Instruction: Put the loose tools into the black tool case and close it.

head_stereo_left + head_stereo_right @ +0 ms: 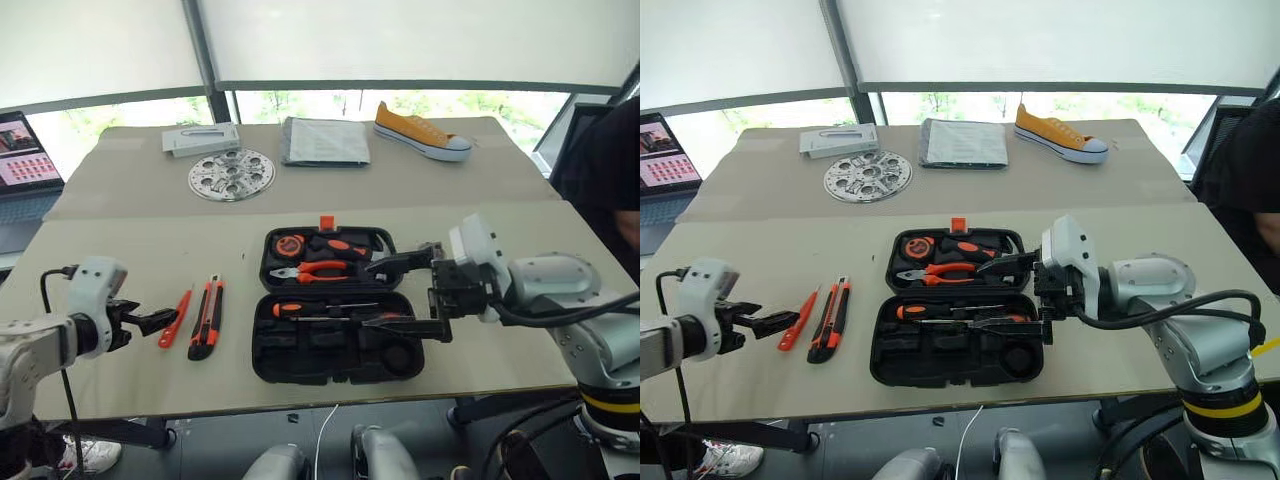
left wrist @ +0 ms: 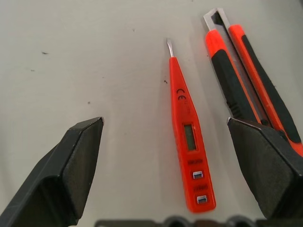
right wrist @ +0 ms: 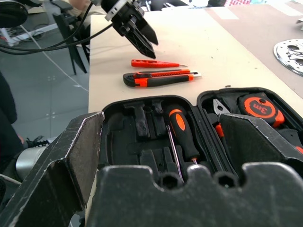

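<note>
The black tool case (image 1: 300,355) lies open at the middle of the table. Its far half holds pliers and a round tape measure. In its near half lies a long screwdriver with an orange-and-black handle (image 3: 182,132). Left of the case, a small all-orange screwdriver (image 2: 188,137) and an orange-and-black utility knife (image 1: 206,318) lie side by side on the table. My left gripper (image 1: 160,320) is open, low, just left of the small screwdriver, which shows between its fingers in the left wrist view. My right gripper (image 1: 402,295) is open and empty above the case's right side.
At the back of the table (image 1: 120,260) are a perforated metal disc (image 1: 231,174), a grey box (image 1: 201,138), a folded grey item (image 1: 323,140) and a yellow shoe (image 1: 422,132). A laptop (image 1: 22,150) stands far left. A person in dark clothes (image 1: 610,170) is at the right edge.
</note>
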